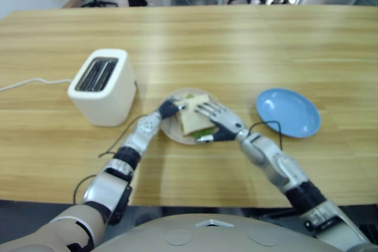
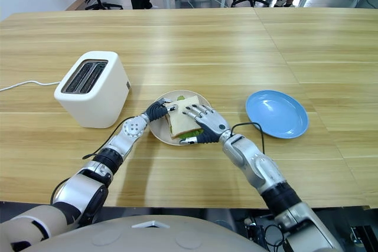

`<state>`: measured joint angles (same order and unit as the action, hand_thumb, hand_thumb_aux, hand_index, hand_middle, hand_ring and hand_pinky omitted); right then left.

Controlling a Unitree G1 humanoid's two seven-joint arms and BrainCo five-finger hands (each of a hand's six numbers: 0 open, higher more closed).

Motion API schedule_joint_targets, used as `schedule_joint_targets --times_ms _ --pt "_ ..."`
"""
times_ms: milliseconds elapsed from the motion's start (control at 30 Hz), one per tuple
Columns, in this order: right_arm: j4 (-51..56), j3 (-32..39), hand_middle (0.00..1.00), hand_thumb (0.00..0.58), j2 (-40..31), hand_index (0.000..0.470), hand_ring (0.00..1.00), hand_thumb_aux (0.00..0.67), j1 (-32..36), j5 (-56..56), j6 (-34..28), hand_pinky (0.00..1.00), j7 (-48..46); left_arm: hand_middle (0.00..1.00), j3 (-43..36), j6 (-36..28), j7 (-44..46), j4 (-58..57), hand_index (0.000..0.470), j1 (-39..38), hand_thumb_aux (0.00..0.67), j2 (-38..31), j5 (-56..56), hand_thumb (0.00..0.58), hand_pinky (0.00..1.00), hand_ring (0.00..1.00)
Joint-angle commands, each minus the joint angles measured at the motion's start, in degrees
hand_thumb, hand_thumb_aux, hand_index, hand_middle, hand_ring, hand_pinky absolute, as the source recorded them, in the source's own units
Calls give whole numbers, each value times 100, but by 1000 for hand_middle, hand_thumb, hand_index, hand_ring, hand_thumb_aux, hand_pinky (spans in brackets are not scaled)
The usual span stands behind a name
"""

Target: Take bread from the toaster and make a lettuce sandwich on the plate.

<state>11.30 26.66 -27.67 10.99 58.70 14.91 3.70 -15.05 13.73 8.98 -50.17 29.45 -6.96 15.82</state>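
Note:
A white toaster (image 2: 91,88) stands at the left of the wooden table, its two slots dark. To its right lies a pale plate (image 2: 159,132) holding a slice of bread (image 2: 182,121) with green lettuce (image 2: 190,134) showing under its near edge. My left hand (image 2: 157,110) rests at the plate's left rim, its fingers curled against the bread's left edge. My right hand (image 2: 205,122) lies on the bread's right side with fingers spread over the top and thumb under the near edge.
An empty blue plate (image 2: 276,113) sits to the right of the sandwich. The toaster's white cord (image 2: 23,84) runs off the left edge. Office chairs and table legs stand beyond the far edge.

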Motion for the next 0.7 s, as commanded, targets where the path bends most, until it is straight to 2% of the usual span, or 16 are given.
schedule_joint_targets --times_ms 33,267,300,333,400,533,700 --pt "1154 766 0 0 68 0 0 0 395 759 -195 0 -109 1000 -163 -313 55 -331 460 -220 670 -32 189 580 1000 1000" --pt "1433 1391 0 0 15 0 0 0 275 831 -239 0 -888 1000 -232 -276 -90 46 460 -299 670 -113 358 580 1000 1000" --pt "1438 1441 0 0 -6 0 0 0 259 861 -249 0 -976 1000 -239 -252 -250 152 417 -303 607 -144 453 575 1000 1000" --pt "1427 1473 0 0 -32 0 0 0 246 872 -259 0 -1032 0 -268 -288 -475 267 0 -292 0 -197 606 0 0 0" --pt "1380 1518 0 0 -72 0 0 0 233 873 -285 0 -1092 0 -241 -308 -1004 590 0 -284 0 -329 877 0 0 0" --pt "1284 1553 0 0 -120 0 0 0 210 858 -357 0 -1183 0 -18 -607 -2191 2145 0 -509 0 -761 1683 0 0 0" --pt "1225 1497 0 0 -142 0 0 0 214 789 -420 0 -1196 0 339 -1270 -2797 4241 0 -990 0 -1230 2626 0 0 0"
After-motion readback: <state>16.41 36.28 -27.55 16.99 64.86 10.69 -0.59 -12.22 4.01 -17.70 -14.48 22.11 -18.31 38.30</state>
